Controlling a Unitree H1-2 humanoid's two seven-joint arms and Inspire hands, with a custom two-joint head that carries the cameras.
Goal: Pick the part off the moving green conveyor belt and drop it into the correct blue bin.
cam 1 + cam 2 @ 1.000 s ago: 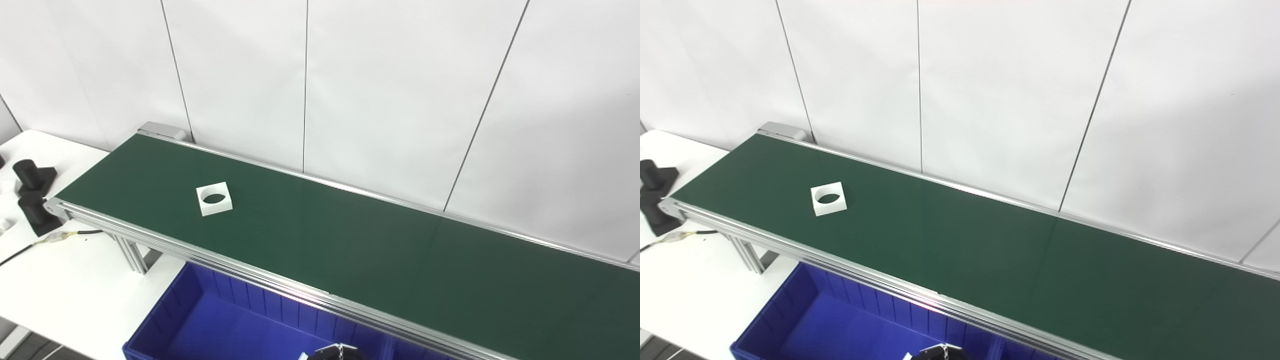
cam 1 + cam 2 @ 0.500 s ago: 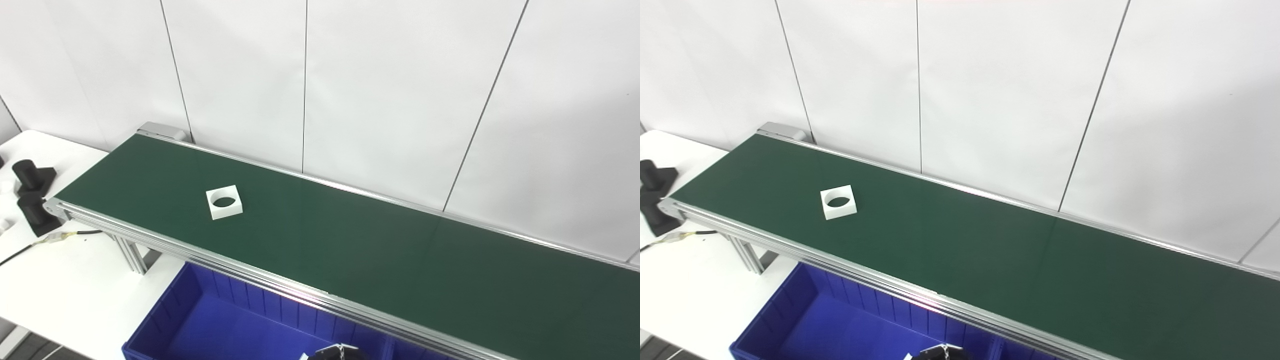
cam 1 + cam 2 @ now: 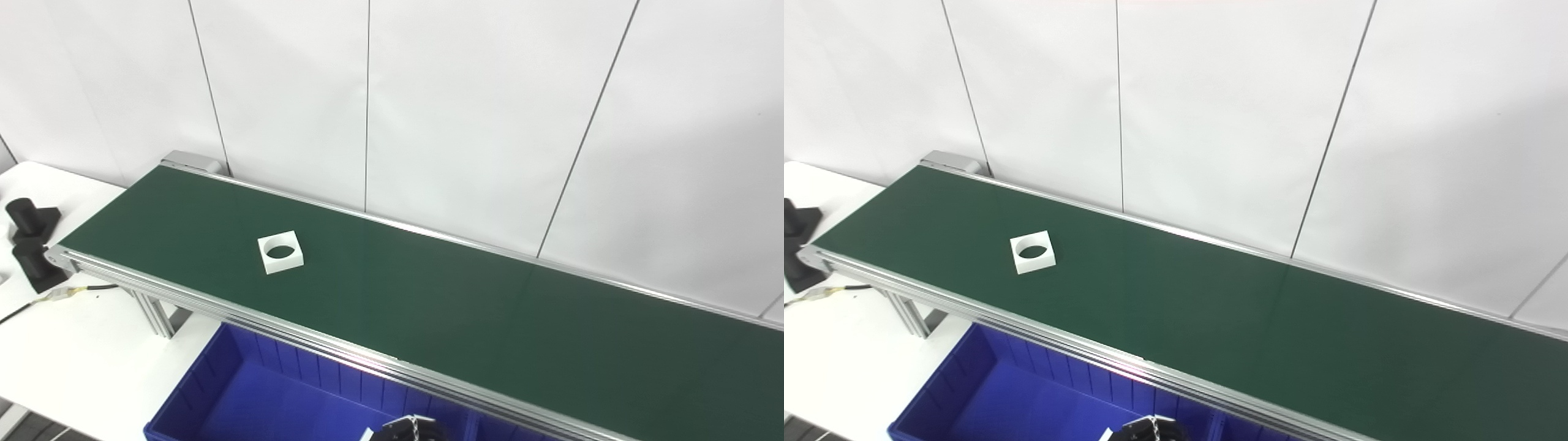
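Since a second ago we've watched the white square part (image 3: 281,252) ride rightward along the green belt (image 3: 429,300). Only a dark hand (image 3: 407,429) peeks at 6 o'clock, well apart; can't tell its fingers.

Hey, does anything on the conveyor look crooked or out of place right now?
Only mildly: the white square part with a round hole lies flat on the green conveyor belt, turned slightly askew to the belt's edges. Nothing looks spilled or damaged.

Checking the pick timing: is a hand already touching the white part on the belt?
No, the white part lies alone on the green belt, with no hand near it.
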